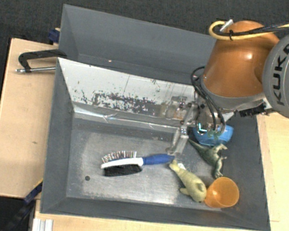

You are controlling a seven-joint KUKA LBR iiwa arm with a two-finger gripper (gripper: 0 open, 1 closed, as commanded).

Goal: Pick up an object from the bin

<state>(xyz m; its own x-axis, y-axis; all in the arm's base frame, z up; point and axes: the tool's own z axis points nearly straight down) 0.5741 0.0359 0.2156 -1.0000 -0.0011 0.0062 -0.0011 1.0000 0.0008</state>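
Brush lies flat on the bin floor, near the middle. White bristles face up and to the back, on a white head with black bristles on its front side; the blue handle runs off to the right. The handle's free end sits just under my gripper, which hangs low over that spot. Whether it touches the handle I can't make out. Whether the gripper is released or clenched I cannot tell from this angle either. Nothing visibly held.

Handling, my guess: light, stiff plastic, nothing fragile. The handle looks smooth, so likely slippery. The bristles will give and splay, a poor place to pinch. Best hold looks to be across the narrow handle, as close to the head as I can get. From the far tip the head's weight would swing it down. It lies low on the metal, so I'd need to come right down to the floor to get around it.

Neighbours:
- The pale yellow toy, a long animal shape, has one end right by the handle tip. This is the main crowding risk.
- The orange cup lies on its side against the toy's far end.
- The green toy dinosaur is a little to the right of the gripper.
- A blue thing sits behind it, half under my wrist; kind unclear.

The left half of the bin leaves room to lift out that way.
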